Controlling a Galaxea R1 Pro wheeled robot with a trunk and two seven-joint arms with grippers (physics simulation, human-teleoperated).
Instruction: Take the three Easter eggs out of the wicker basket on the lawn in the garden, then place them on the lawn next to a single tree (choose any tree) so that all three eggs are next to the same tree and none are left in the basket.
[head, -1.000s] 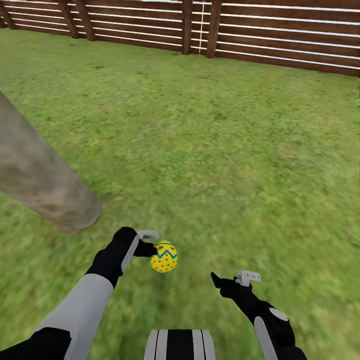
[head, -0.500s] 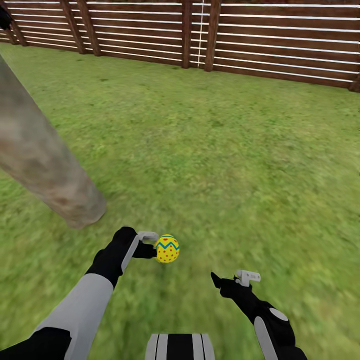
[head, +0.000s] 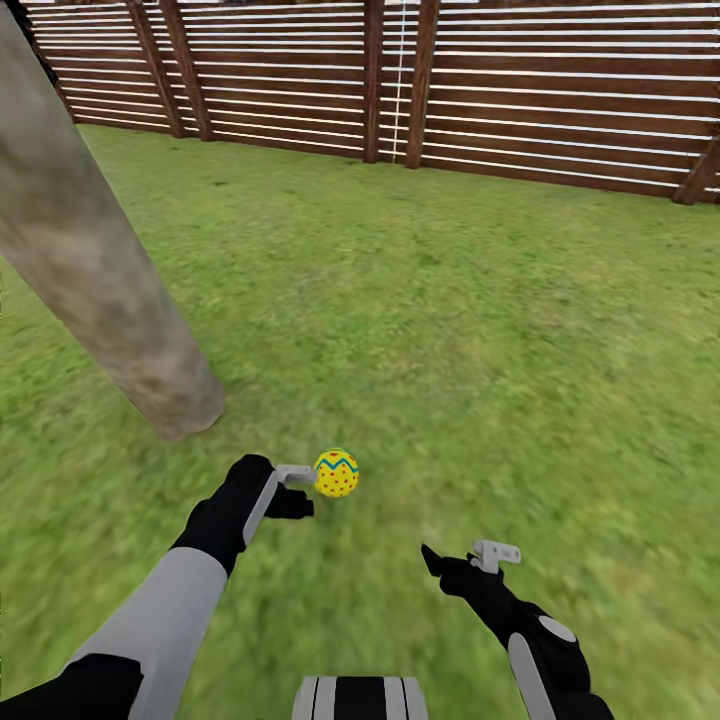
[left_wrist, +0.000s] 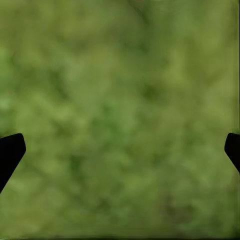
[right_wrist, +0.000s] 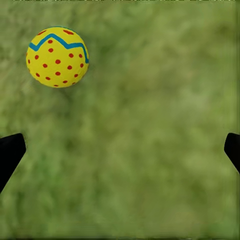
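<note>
We face the lawn (head: 450, 300) with the brown slatted fence (head: 500, 90) behind it, and the leaning tree (head: 110, 300) trunk rooted just ahead to our left. One Easter egg (head: 337, 473) seems to lie on the grass near the trunk's foot, just beyond our left gripper (head: 292, 490), whose fingers (left_wrist: 10, 152) stand spread with nothing between them. Our right gripper (head: 470, 560) hangs wide open too, well apart from the egg. We judge the main risk is nudging: a careless sweep of the left arm, or the base, could roll the egg away from the tree.
</note>
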